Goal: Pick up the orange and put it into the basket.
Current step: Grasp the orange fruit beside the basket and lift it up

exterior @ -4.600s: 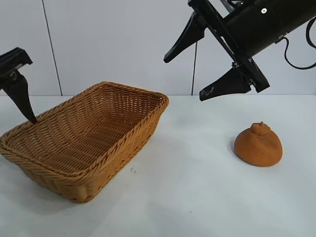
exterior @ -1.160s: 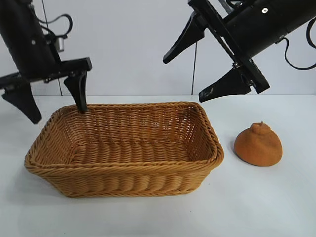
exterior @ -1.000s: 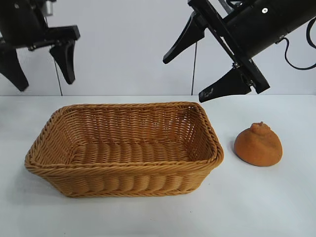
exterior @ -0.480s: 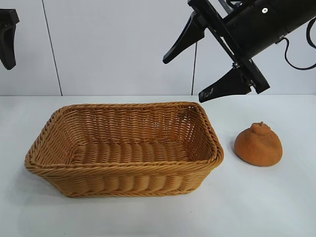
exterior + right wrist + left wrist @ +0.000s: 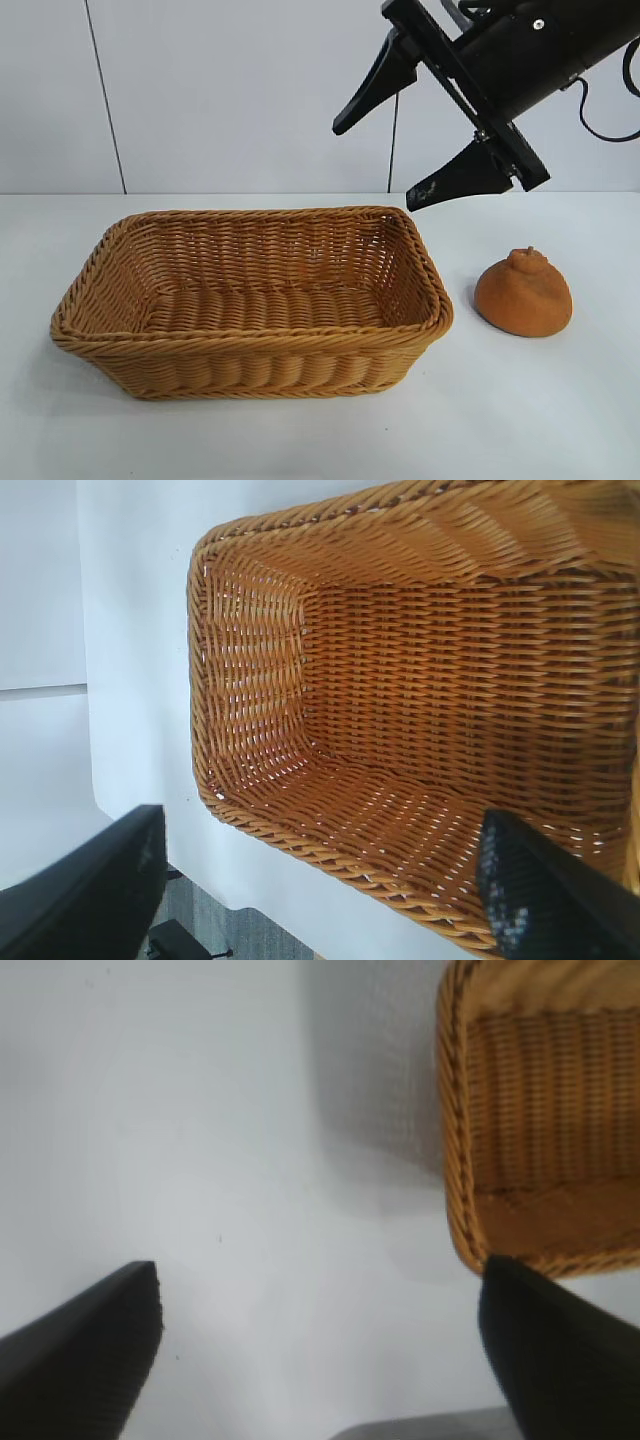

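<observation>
The brownish-orange orange (image 5: 523, 292) sits on the white table at the right, just right of the basket. The tan wicker basket (image 5: 250, 345) stands at the centre-left, empty. My right gripper (image 5: 375, 165) hangs open high above the basket's right end, up and left of the orange. Its wrist view looks down into the basket (image 5: 250, 680) between its wide-apart fingers (image 5: 95, 885). My left gripper (image 5: 318, 1280) is out of the exterior view. Its wrist view shows it open over bare table beside one end of the basket (image 5: 458, 1160).
The white table (image 5: 500, 420) runs around the basket and orange, with a pale wall behind. The table's edge and a dark floor show in the right wrist view (image 5: 250, 935).
The left arm turned the basket square to the table front, let go, then rose up and left out of the exterior view. The right gripper has shifted very slightly. The orange has not moved.
</observation>
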`<action>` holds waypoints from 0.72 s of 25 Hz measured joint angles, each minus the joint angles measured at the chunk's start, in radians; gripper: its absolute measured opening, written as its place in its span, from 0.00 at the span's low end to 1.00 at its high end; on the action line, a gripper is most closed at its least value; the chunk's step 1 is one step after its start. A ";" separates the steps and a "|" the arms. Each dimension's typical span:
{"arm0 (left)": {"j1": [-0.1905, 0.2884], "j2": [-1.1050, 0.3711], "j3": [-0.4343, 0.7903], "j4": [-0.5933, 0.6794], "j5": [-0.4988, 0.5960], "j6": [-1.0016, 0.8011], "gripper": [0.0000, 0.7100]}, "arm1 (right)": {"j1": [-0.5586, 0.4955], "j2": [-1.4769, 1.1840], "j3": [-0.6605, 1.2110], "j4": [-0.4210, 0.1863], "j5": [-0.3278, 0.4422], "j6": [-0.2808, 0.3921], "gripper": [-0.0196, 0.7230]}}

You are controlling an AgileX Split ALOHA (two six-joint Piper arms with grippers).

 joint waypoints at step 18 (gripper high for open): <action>0.000 -0.989 0.742 0.042 -0.150 0.000 0.87 | 0.000 0.000 -0.002 -0.008 0.022 0.000 0.81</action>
